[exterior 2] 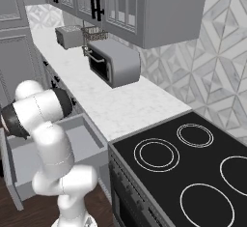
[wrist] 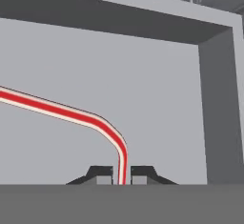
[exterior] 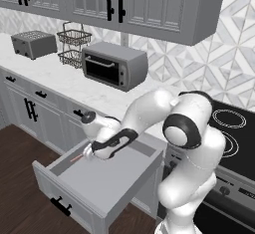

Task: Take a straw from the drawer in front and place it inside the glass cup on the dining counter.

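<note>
Hand view, straw (wrist: 71, 115) pinched between fingers (wrist: 102, 175)

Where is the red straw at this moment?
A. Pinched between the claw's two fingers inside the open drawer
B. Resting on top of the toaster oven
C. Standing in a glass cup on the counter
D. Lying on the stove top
A: in the hand view the straw runs down between the shut claw tips, with the grey floor and walls of the open drawer around it.
</note>
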